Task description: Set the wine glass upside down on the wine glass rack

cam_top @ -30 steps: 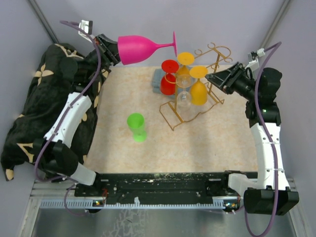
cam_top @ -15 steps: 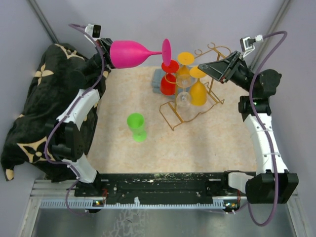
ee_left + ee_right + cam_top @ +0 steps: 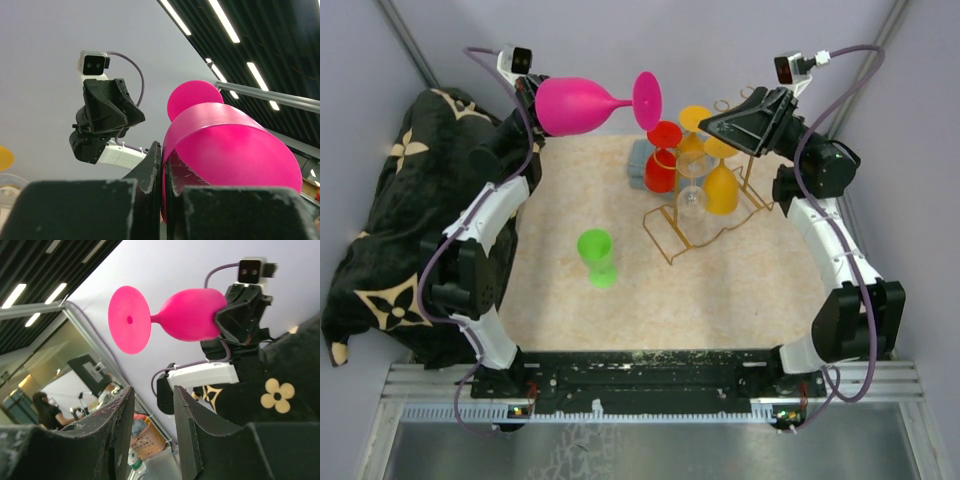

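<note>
Green glass (image 3: 597,257), standing on the left part of the beige surface (image 3: 720,300); beyond it, right of centre, the gold wine glass rack (image 3: 669,258) carrying an inverted red glass (image 3: 662,165), orange glasses (image 3: 721,187) and a clear glass (image 3: 692,200). Pink wine glass (image 3: 582,104), upper left of centre, sideways in the air, apart from the rack, bowl rim pinched by the left fingers (image 3: 150,170); right fingers (image 3: 112,430) spread, empty, raised at upper right.

1. Pale grey walls (image 3: 620,40) fill the top of the overhead view.
2. A beige speckled tabletop (image 3: 740,290) lies at centre.
3. A black flower-patterned cloth (image 3: 380,230) is heaped at the left.
4. Strip lights (image 3: 175,17) cross a dark ceiling (image 3: 290,40), upper right.
</note>
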Controlling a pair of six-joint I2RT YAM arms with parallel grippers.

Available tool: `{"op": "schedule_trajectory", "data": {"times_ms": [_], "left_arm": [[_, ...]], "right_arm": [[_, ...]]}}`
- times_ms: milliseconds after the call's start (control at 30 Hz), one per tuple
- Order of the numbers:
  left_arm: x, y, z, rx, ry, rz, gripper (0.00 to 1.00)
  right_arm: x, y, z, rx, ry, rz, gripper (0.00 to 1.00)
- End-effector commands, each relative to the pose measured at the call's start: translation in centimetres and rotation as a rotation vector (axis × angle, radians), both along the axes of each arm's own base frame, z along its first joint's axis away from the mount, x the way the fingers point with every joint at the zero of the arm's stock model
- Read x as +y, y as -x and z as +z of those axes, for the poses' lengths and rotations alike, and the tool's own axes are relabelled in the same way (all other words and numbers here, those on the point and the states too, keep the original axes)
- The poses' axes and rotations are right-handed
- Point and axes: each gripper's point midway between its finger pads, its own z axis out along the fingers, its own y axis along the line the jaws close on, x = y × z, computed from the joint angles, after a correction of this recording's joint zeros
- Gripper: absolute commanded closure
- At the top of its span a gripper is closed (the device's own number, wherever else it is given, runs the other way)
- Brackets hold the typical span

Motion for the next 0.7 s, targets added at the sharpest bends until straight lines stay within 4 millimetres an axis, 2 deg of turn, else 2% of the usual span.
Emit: {"op": "schedule_trajectory", "data": {"times_ms": [0, 167, 667], "left_arm": [[0.3, 4.0, 2.2, -0.152, 0.070, -0.049, 1.00], [-0.2, 4.5, 2.2, -0.145, 0.102, -0.096, 1.00], [-1.0, 5.3, 2.5, -0.165, 0.099, -0.123, 1.00]], "right_arm": [[0.7, 4.7, 3.7, -0.199, -0.064, 0.078, 0.62], [2.2, 5.2, 4.8, -0.215, -0.087, 0.138, 0.62], [4.1, 4.7, 6.6, -0.217, -0.125, 0.205, 0.61]]}}
